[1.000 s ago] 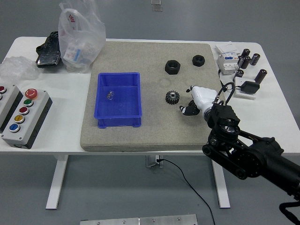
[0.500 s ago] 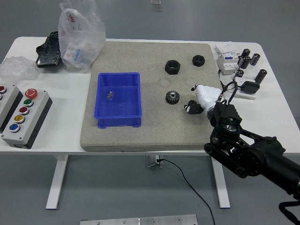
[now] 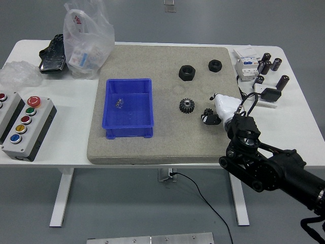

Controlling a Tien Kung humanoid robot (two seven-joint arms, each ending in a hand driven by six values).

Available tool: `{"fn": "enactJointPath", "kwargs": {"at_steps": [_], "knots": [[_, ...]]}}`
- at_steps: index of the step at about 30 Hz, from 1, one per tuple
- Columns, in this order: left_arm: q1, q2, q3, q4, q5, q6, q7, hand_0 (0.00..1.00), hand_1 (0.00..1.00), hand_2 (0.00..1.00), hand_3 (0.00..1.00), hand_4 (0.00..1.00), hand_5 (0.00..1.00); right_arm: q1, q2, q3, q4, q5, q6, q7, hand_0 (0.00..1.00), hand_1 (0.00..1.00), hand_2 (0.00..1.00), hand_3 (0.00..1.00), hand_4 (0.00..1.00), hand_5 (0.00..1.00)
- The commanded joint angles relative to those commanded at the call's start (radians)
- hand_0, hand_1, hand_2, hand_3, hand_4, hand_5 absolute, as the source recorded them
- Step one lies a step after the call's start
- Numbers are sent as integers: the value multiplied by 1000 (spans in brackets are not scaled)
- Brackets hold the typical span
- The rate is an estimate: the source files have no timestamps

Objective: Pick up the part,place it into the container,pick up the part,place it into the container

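Fingers (image 3: 208, 117) of the right hand (image 3: 219, 109) curling loosely at its left end, dark tips spread apart, holding nothing, hovering over the right part of the grey mat (image 3: 162, 137). Black right arm (image 3: 269, 165) coming in from five o'clock, at the picture's lower right.

Sitting just beside those fingertips, at about ten o'clock from them: one small toothed gear (image 3: 187, 105), flat on the mat, not touching the hand. Lying farther off at about twelve o'clock from the gear: two black hex nuts, a larger one (image 3: 186, 72) and, at two o'clock, a smaller one (image 3: 215, 64), both well apart from the hand.

Resting at nine o'clock from the gear, well apart: one blue bin (image 3: 128, 108), upright, holding one small clear bit (image 3: 119, 103) too small to identify.

Standing at the table's left edge, near side: grey button boxes (image 3: 26, 127), one fully seen, another cut off by the frame. Lying beyond them: one crumpled clear wrap (image 3: 18, 72), one black bundle (image 3: 52, 53), one white plastic bag (image 3: 86, 38).

Clustering at one o'clock from the hand, off the mat: one white breaker-like unit (image 3: 246, 65) and several dark cylinders (image 3: 269, 64), number hard to count.
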Motion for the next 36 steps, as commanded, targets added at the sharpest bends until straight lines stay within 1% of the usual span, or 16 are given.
{"fn": "enactJointPath", "kwargs": {"at_steps": [1, 6, 7, 11, 13, 27, 36], "knots": [[0, 0, 0, 0, 0, 0, 0, 742, 646, 610, 721, 736, 551, 0, 0, -2, -1, 3, -3, 0, 244, 450, 441, 655, 578, 88], [0, 0, 0, 0, 2, -3, 0, 742, 646, 610, 721, 736, 551, 0, 0, -22, -6, 31, -12, 0, 244, 450, 441, 655, 578, 88], [0, 1, -1, 0, 5, -8, 2, 743, 646, 615, 728, 733, 549, 0, 0, -25, -6, 35, -14, 0, 244, 450, 424, 648, 594, 85], [0, 2, -5, 0, 25, -36, 13, 743, 646, 615, 728, 733, 549, 0, 1, -37, -7, 45, -22, 0, 244, 450, 424, 648, 594, 85], [-1, 1, -7, 0, 26, -38, 13, 743, 650, 619, 733, 734, 556, 1, 1, -38, -6, 42, -27, 0, 242, 449, 412, 641, 600, 83], [-1, 0, -7, 0, 16, -26, 0, 742, 647, 618, 731, 735, 564, 2, 0, -46, -14, 40, -75, 0, 239, 446, 408, 641, 594, 83], [-2, 0, -5, 0, 11, -22, -4, 743, 648, 616, 733, 738, 572, 7, 1, -59, -20, 56, -87, 0, 229, 448, 403, 636, 590, 90]]}}
